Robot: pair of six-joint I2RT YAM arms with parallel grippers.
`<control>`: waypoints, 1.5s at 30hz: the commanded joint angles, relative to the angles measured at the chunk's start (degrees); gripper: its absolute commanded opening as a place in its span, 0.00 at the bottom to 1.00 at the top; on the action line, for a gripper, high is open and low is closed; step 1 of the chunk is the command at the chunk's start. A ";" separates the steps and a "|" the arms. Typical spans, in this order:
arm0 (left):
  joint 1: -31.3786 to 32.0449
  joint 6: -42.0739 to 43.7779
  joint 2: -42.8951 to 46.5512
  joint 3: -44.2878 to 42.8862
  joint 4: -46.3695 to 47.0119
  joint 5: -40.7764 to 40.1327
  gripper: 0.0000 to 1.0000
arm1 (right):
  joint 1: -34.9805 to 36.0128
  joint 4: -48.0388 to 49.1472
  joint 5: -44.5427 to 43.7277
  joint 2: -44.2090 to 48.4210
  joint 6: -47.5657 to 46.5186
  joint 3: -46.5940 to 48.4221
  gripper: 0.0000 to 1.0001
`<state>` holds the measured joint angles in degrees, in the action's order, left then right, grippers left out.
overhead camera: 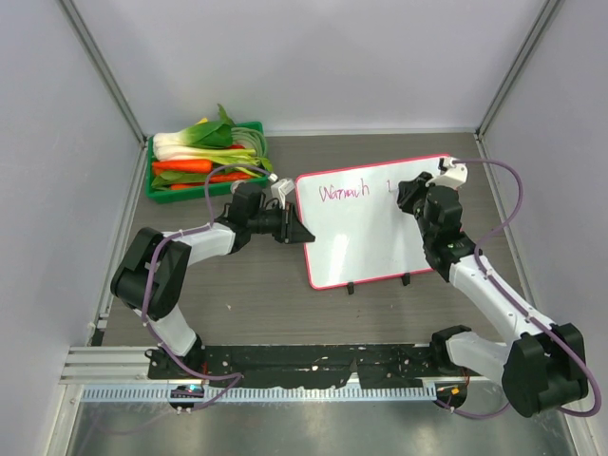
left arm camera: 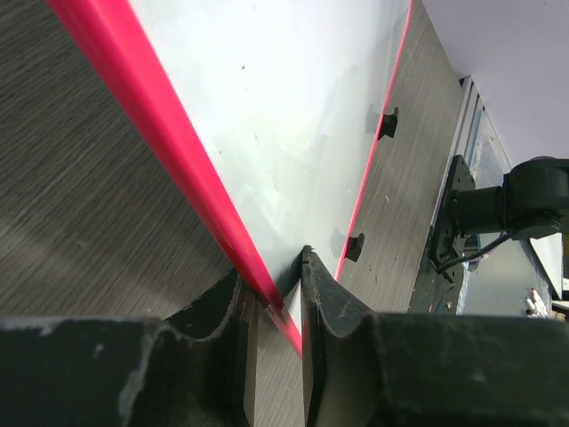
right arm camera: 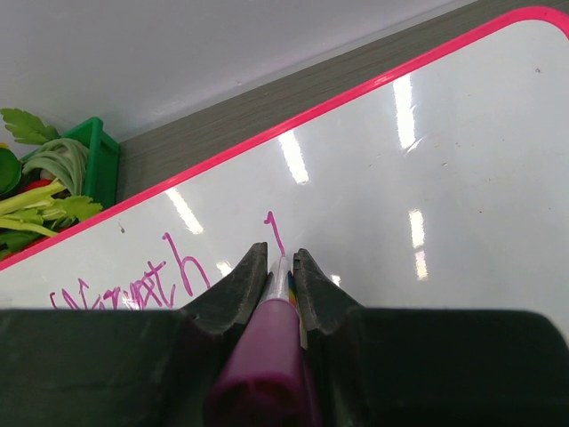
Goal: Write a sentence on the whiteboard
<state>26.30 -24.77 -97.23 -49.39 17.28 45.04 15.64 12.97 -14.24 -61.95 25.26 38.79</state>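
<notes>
Pink-framed whiteboard [overhead camera: 366, 242] on counter [overhead camera: 247, 285], right of centre. Left end effector [left arm camera: 283, 285] clenched on its left frame edge. Right end effector [right arm camera: 280, 267] grasping purple marker [right arm camera: 265, 356], tip at board beside sentence [right arm camera: 133, 286].

Left arm [overhead camera: 195, 245], right arm [overhead camera: 489, 285]: white tube links, bulky black joint housings. Thin purple cable [overhead camera: 521, 190] loops loosely along each arm. Left fingers [left arm camera: 333, 307], right fingers [right arm camera: 233, 286]: matte black plastic, wavy inner edges, pale scuffs. Small white block [overhead camera: 454, 174] at right wrist.

Grey table [overhead camera: 237, 294], whiteboard [overhead camera: 366, 242], green crate [overhead camera: 150, 177]
</notes>
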 commanded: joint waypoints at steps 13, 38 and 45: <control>1.56 7.46 -2.00 0.70 -5.24 -4.78 0.00 | -0.17 3.82 -2.72 -2.38 0.58 7.71 0.01; 1.64 7.46 -2.17 0.52 -5.32 -4.69 0.00 | -0.26 4.52 -3.60 -2.56 1.20 5.95 0.01; 1.64 7.46 -2.00 0.61 -5.24 -4.78 0.00 | -0.43 3.55 -4.31 -2.64 0.58 5.78 0.01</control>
<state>26.46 -24.58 -97.30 -49.54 17.02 45.04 15.59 15.73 -16.75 -65.36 26.02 44.36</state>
